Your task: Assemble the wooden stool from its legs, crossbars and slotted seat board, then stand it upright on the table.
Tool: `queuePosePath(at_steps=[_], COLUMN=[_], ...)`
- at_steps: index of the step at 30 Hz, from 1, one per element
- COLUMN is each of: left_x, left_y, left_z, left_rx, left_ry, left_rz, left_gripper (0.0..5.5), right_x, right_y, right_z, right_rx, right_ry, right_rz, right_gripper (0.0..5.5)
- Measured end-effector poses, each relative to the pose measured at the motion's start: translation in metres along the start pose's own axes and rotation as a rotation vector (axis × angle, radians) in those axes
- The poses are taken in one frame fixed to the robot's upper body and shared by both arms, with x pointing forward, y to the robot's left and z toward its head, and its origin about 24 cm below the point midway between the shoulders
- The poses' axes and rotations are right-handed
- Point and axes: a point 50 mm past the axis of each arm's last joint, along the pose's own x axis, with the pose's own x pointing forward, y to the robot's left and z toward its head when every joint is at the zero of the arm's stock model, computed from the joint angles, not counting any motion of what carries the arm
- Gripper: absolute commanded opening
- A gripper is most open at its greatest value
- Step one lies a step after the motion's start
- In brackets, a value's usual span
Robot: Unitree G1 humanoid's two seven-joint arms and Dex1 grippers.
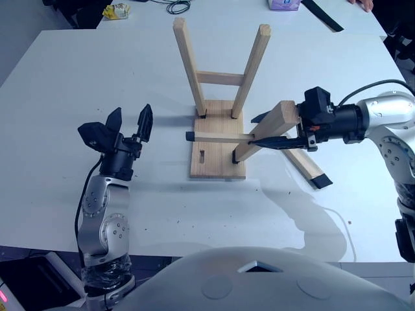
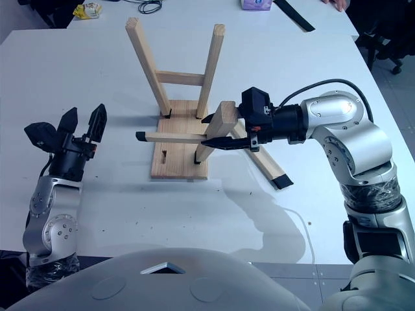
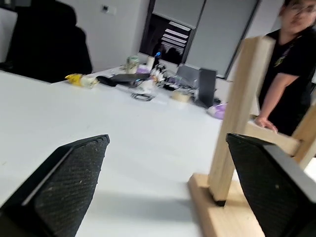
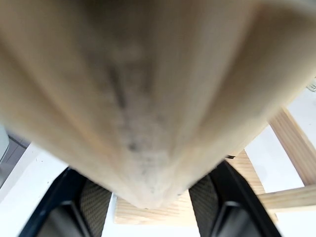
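Pale wooden stool [image 1: 217, 111] part-built, upside down, mid white bench [image 1: 78, 71].
Two upright legs [image 1: 188, 65] and a crossbar [image 1: 220, 78] stand in the slotted seat board [image 1: 217, 165]. Right tool [image 1: 258, 129] clamps a third square wooden leg [image 1: 285, 116] at the board. Left tool [image 1: 132, 111] hovers open, left of it.

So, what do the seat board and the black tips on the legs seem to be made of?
The seat board looks like pale, probably unvarnished wood: tan colour, no shine. The black tips on the legs look like matte rubber or plastic; which one, I cannot tell.
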Motion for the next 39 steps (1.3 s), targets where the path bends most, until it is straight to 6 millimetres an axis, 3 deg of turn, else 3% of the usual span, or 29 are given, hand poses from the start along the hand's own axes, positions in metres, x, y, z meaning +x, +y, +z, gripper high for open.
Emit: queuePosePath(at_steps=[20, 30, 39], left_x=[-0.003, -0.004, -0.004], left_y=[-0.027, -0.038, -0.035], left_z=[-0.001, -0.008, -0.008], left_rx=[-0.049, -0.092, -0.082], left_ry=[-0.018, -0.051, -0.058], left_rz=[-0.031, -0.011, -0.003], left_gripper=[4.39, 4.39, 4.39], right_x=[0.013, 0.025, 0.023], right_y=[-0.002, -0.026, -0.016], right_z=[-0.008, -0.006, -0.01], right_rx=[0.027, 0.059, 0.031], right_ry=[0.099, 0.133, 0.123], right_rz=[0.027, 0.098, 0.062], right_gripper=[2.02, 2.02, 2.02])
